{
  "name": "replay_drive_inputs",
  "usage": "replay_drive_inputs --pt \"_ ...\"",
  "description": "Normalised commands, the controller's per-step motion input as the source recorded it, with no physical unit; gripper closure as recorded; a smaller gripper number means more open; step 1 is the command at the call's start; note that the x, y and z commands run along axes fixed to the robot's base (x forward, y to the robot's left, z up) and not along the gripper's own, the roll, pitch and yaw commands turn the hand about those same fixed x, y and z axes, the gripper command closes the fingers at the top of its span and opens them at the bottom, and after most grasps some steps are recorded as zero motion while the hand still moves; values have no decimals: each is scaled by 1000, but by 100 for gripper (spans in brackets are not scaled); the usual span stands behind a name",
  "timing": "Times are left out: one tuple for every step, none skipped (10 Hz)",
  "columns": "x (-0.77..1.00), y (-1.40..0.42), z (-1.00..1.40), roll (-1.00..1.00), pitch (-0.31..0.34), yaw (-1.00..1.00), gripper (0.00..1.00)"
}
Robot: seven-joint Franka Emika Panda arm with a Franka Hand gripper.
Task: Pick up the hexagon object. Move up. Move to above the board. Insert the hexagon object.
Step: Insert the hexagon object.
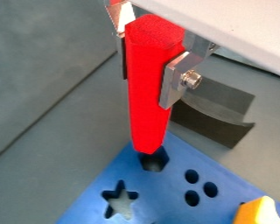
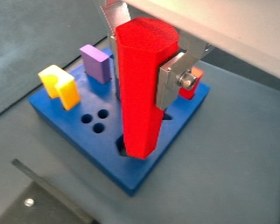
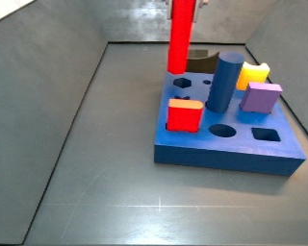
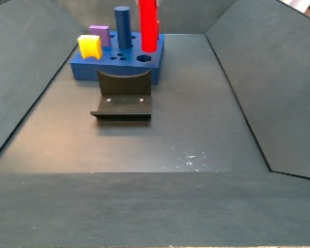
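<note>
The gripper [image 1: 154, 57] clamps the hexagon object [image 1: 149, 92] near its upper end, its silver fingers [image 1: 178, 77] pressing on opposite sides of the upright red rod. In both wrist views the rod's lower end sits at a hole in the top face of the board [image 2: 149, 171], close to one corner; whether it has entered the hole I cannot tell. In a side view the hexagon object [image 3: 181, 36] stands over the far corner of the board [image 3: 227, 154], beside a dark blue cylinder [image 3: 225, 84], with a short red cube [image 3: 185, 116], a yellow piece [image 3: 254, 73] and a purple piece [image 3: 261, 98] seated in the board. The fixture [image 4: 124, 92] stands on the bench [image 4: 132, 145] just beside the board
</note>
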Motion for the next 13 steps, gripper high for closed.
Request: replay_drive_inputs --pt "257 0 -194 83 -63 -6 100" --pt "229 0 -177 51 0 0 100" --pt "191 0 -297 0 0 0 100" --pt "106 0 -214 31 0 71 100" --pt "63 -20 -140 83 0 274 100" --pt "129 -137 0 181 23 409 100" --pt "146 -103 0 179 47 440 100" --pt "146 -100 0 157 36 454 100" --pt "134 -9 -23 91 21 389 100" --pt "120 20 -103 7 14 254 100" --pt "134 0 -83 -11 23 189 100" --pt "37 0 -34 -29 37 3 100" --pt "0 0 -14 -11 19 26 100"
